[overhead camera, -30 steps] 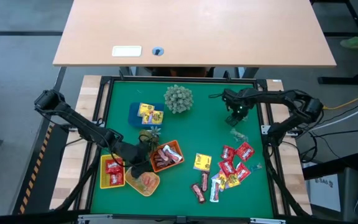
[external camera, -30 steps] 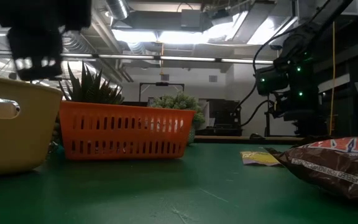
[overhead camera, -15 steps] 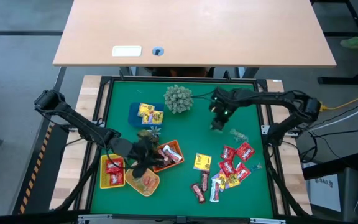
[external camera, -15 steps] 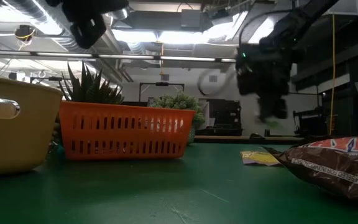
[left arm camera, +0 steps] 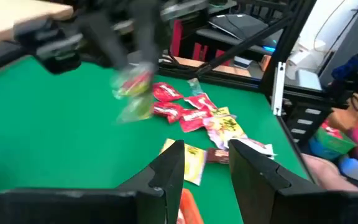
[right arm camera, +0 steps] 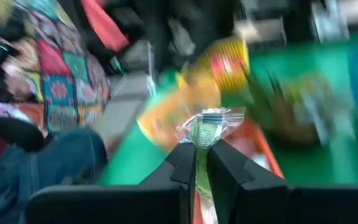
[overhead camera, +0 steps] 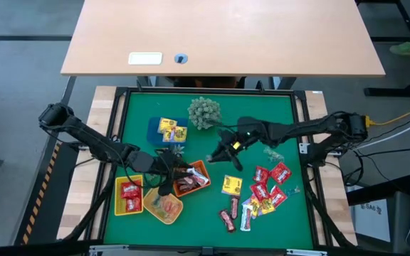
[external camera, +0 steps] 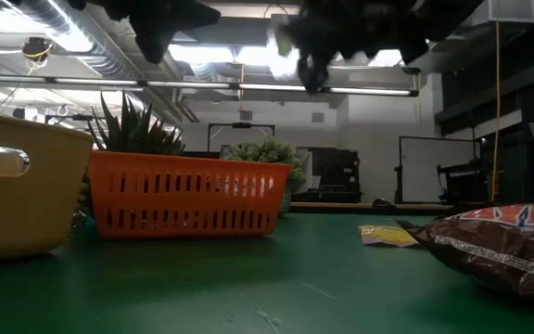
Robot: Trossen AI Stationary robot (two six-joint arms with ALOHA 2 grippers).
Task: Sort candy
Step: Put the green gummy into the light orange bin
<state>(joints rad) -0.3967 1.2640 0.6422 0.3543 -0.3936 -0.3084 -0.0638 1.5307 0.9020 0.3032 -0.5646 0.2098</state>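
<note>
My right gripper [overhead camera: 216, 157] hovers over the middle of the green mat, just right of the orange tray [overhead camera: 203, 171], shut on a small clear greenish candy [right arm camera: 209, 126]. My left gripper [overhead camera: 174, 171] hangs open above the orange tray's left end, and nothing lies between its fingers [left arm camera: 207, 165]. Loose candy lies at the mat's near right: red packets [overhead camera: 269, 183], a yellow packet [overhead camera: 232, 185] and dark brown bars [overhead camera: 230, 213]. A clear piece [overhead camera: 272, 151] lies farther back. Red packets fill the yellow tray [overhead camera: 129, 195]. My right gripper pinches the clear packet by its lower end [right arm camera: 202, 144] between its two fingertips. The packet sticks out beyond the fingers, lifted clear of the mat. The fingers point nearly level toward the table's left side.
A blue tray [overhead camera: 155, 130] with yellow packets and a spiky pale green plant ball [overhead camera: 203, 112] stand at the back. A small leafy plant [overhead camera: 171, 151] is by the orange tray. A round orange bowl [overhead camera: 166, 208] sits near the front edge. Bare mat lies around the middle.
My right gripper has swept from the far right of the mat toward the left and near side, up to the orange tray. It has risen and tipped from pointing down to nearly level, carrying the clear candy. My left gripper has risen a little and rolled over the trays.
</note>
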